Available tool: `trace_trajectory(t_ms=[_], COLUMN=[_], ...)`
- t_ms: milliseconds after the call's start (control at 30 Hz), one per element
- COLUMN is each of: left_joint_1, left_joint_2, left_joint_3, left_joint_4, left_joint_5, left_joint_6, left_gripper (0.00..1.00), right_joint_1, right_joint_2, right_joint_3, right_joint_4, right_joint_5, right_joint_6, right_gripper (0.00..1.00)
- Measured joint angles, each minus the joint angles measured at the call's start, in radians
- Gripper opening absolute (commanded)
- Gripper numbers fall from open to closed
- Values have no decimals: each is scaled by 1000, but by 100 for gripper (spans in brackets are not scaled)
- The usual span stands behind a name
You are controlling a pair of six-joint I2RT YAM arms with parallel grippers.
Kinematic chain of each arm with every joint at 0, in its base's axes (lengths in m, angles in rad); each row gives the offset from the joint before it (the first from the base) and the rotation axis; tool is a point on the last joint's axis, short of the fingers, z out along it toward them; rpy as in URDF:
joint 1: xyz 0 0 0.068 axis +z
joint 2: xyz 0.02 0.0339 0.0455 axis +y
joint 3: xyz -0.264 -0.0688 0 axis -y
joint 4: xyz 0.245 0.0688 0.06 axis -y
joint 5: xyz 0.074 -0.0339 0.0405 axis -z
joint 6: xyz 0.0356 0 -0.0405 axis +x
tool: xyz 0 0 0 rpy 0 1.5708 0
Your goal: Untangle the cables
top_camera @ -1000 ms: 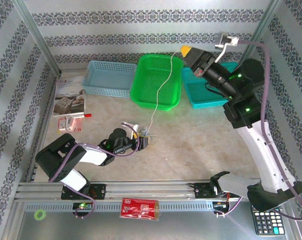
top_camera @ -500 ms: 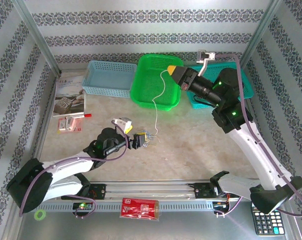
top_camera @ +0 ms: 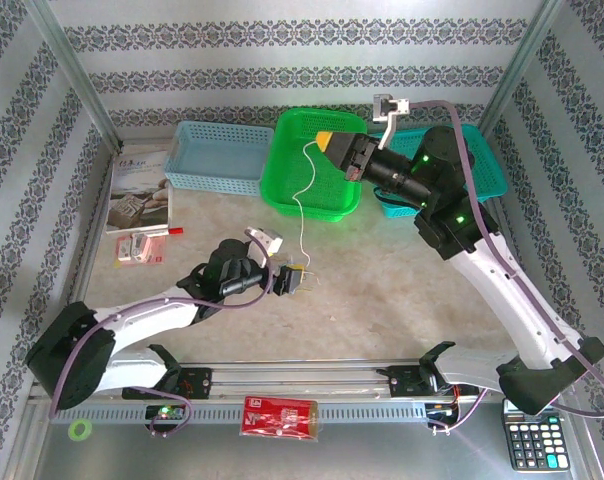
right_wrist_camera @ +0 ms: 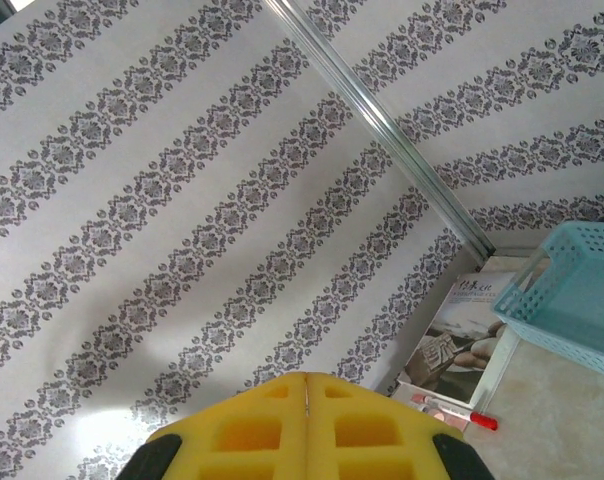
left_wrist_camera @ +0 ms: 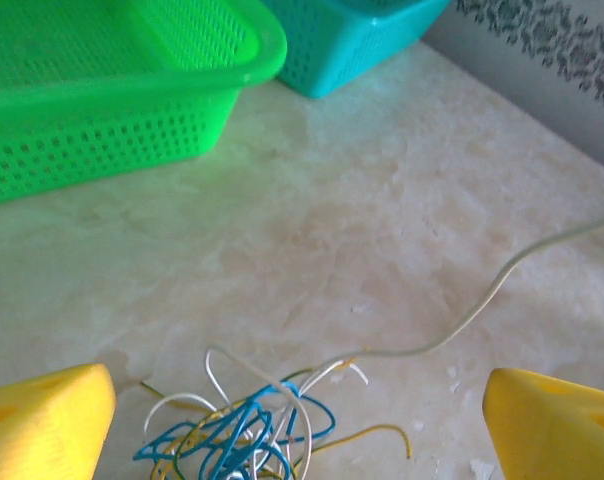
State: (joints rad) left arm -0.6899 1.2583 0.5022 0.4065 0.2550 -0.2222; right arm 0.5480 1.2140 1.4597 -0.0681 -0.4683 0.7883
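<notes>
**Left wrist view.** The left gripper [left_wrist_camera: 297,410] has its two yellow fingers [left_wrist_camera: 44,420] spread wide at the lower corners, with nothing held between them. The clump of cables [left_wrist_camera: 237,435] lies on the table [left_wrist_camera: 332,200] in the gap. It is just beside the finger at 9 o'clock and well apart from the one at 3 o'clock. Blue, white and tan-yellow loops cross one another in it. One pale cord [left_wrist_camera: 462,325] leaves the clump toward 2 o'clock and runs off the frame edge, above the 3 o'clock finger.

**Top view.** The left gripper [top_camera: 290,284] sits low over the table [top_camera: 382,280] with the clump of cables [top_camera: 300,274] at its tips. The pale cord [top_camera: 300,215] rises from the clump toward 12 o'clock, past the near wall of the green basket [top_camera: 282,180]. It ends at the right gripper [top_camera: 327,143], which is raised over that basket at about 1 o'clock from the clump.

**Right wrist view.** The right gripper [right_wrist_camera: 305,400] has its yellow fingers pressed together, with a thin line at their seam. Taken with the top view, they pinch the far end of the pale cord.

**Progress, as judged.** One cord is drawn out along most of its length, but its lower end meets the clump. The other strands lie knotted together, so most of the untangling is left
</notes>
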Motion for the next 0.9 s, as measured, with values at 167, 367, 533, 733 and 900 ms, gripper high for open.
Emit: trace_trajectory(t_ms=[167, 367, 533, 733, 900], left_joint_1=[-13, -17, -17, -17, -17], left_joint_2=[88, 198, 298, 365, 374], left_joint_3=[45, 75, 79, 50, -24], left_joint_4=[6, 77, 129, 221, 308], left_joint_5=[23, 26, 19, 18, 10], left_joint_6=[6, 1, -21, -54, -90], left_gripper=[95, 86, 68, 51, 47], right_joint_1=[16, 39, 44, 21, -45], right_joint_2=[22, 57, 82, 119, 136], right_joint_3=[34, 78, 152, 364, 517], right_joint_4=[-18, -34, -73, -150, -175], right_joint_5=[8, 11, 11, 6, -10], right_joint_6=[-8, -11, -13, -38, -36], right_gripper=[0, 0, 0, 0, 0])
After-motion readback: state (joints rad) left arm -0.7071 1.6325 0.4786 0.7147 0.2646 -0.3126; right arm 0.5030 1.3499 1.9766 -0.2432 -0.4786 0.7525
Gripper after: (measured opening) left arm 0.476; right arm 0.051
